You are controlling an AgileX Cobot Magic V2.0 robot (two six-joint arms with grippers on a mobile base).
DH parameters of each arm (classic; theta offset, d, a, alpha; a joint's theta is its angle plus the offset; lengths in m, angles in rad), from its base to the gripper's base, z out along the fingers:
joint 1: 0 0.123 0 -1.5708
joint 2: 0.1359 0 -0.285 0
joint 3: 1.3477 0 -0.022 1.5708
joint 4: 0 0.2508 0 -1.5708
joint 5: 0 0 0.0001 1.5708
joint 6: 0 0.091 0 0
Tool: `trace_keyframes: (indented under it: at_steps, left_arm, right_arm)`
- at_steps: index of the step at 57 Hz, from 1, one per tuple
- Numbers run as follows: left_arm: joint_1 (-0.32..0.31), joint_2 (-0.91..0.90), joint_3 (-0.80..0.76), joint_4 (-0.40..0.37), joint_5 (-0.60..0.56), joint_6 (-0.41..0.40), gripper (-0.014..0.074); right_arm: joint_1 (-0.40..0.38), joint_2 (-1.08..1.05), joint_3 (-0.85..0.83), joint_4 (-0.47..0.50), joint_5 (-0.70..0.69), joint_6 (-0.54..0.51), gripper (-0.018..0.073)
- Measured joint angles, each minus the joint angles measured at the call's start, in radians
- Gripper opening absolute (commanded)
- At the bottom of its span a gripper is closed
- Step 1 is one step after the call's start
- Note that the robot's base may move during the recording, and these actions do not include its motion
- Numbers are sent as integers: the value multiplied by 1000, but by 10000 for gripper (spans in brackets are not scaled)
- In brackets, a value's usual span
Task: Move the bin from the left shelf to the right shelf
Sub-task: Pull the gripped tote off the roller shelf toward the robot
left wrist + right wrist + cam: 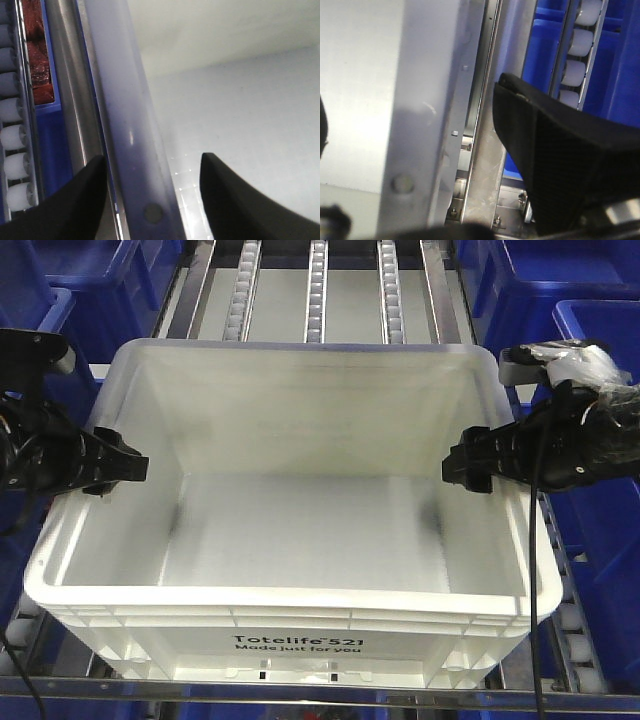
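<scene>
The white bin (290, 640), printed "Totelife 521" on its front, stands empty on the roller rails (316, 290) of the right shelf. My left gripper (125, 468) is at the bin's left rim. In the left wrist view it (152, 156) is open, one finger outside the rim (125, 115) and one inside, with gaps on both sides. My right gripper (465, 468) is at the right rim. In the right wrist view it (412, 100) is open too, straddling that rim (427, 100), with its outer finger (545, 150) over the steel rail.
Dark blue bins (560, 280) crowd both sides of the rack, close to my arms. A steel bar (320, 695) crosses in front of the white bin. White rollers (15, 165) run along the left side rail and more rollers (577, 60) along the right.
</scene>
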Motion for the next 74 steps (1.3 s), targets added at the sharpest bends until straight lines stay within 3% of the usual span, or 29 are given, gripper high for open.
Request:
trace_keyframes:
  at_steps: [14, 23, 48, 74]
  left_arm:
    - [0, 0, 0, 0, 0, 0, 375]
    - [0, 1, 0, 0, 0, 0, 305]
    - [0, 7, 0, -3, -2, -21, -9]
    - [0, 9, 0, -9, -18, -21, -8]
  right_arm:
    - [0, 14, 0, 0, 8, 0, 580]
    - [0, 14, 0, 0, 8, 0, 501]
    - [0, 14, 0, 0, 9, -1, -8]
    - [0, 14, 0, 2, 5, -1, -8]
